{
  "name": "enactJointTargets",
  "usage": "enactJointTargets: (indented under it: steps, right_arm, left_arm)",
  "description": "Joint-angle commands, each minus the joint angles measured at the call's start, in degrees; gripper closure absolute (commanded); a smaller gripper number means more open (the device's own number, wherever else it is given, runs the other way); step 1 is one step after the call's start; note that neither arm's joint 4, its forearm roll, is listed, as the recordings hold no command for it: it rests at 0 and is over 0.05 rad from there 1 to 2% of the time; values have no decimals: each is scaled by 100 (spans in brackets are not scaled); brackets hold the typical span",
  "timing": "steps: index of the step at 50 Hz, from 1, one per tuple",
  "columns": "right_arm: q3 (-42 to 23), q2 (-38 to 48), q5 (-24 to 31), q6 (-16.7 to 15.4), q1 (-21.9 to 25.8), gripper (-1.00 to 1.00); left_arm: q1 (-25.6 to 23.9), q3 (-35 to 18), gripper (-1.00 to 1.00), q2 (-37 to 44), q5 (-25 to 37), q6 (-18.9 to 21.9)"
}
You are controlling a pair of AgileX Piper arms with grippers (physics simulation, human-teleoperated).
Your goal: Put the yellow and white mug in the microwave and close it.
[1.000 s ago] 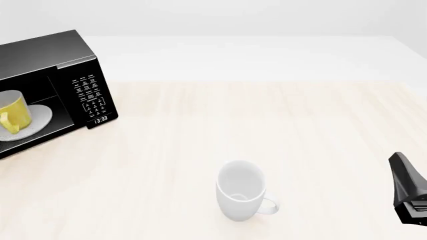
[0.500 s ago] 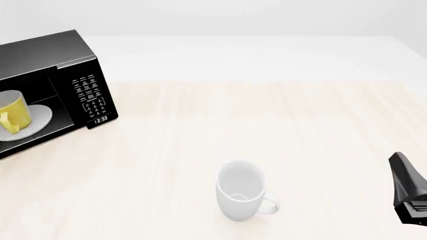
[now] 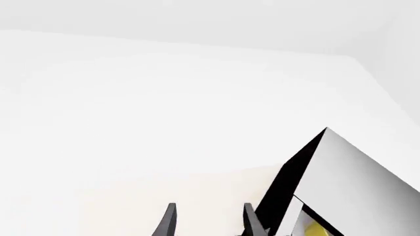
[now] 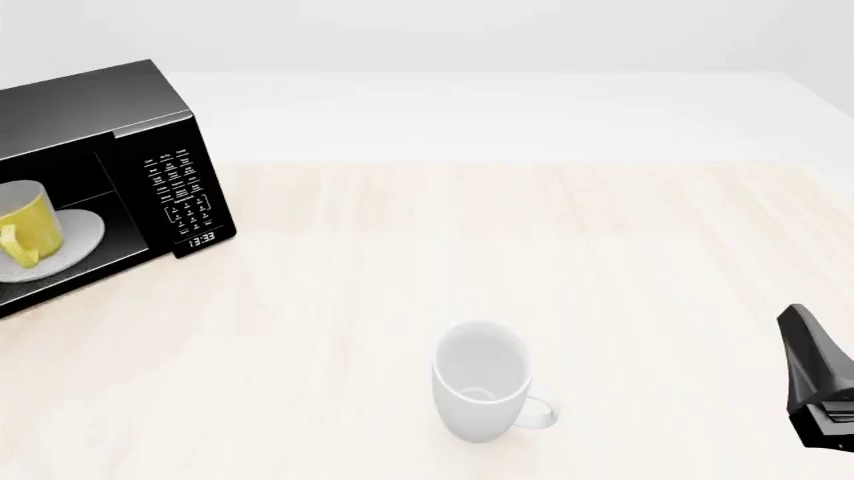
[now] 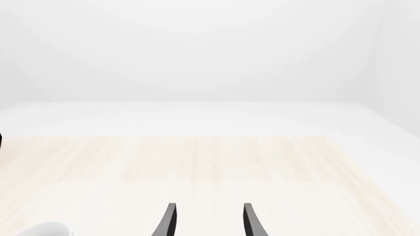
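Observation:
The black microwave (image 4: 147, 170) stands at the table's far left with its inside showing; its door is out of view. The yellow and white mug (image 4: 27, 232) stands upright inside on the round white turntable plate (image 4: 83, 232). In the left wrist view my left gripper (image 3: 208, 223) is open and empty beside the microwave (image 3: 341, 182), with a sliver of the yellow mug (image 3: 318, 230) showing. The left gripper is outside the front view. My right gripper (image 5: 208, 223) is open and empty, and its arm (image 4: 817, 385) is at the right edge.
A larger all-white mug (image 4: 483, 390) stands upright at the front middle of the wooden table (image 4: 534, 240), handle to the right. Its rim also shows in the right wrist view (image 5: 43, 230). The white wall rises behind the table.

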Motion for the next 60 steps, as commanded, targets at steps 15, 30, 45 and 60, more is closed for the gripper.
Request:
enactJointTargets:
  steps: [15, 30, 45, 60]
  right_arm:
    - [0, 0, 0, 0, 1, -100]
    - [0, 0, 0, 2, -1, -100]
    - [0, 0, 0, 1, 1, -100]
    - [0, 0, 0, 1, 0, -100]
  left_arm:
    - [1004, 619, -100, 901, -1203, 930]
    - [955, 1066, -100, 1105, -1620, 1493]
    - [987, 1254, -100, 1646, -2059, 1831]
    - [107, 1548, -100, 1737, -2137, 1906]
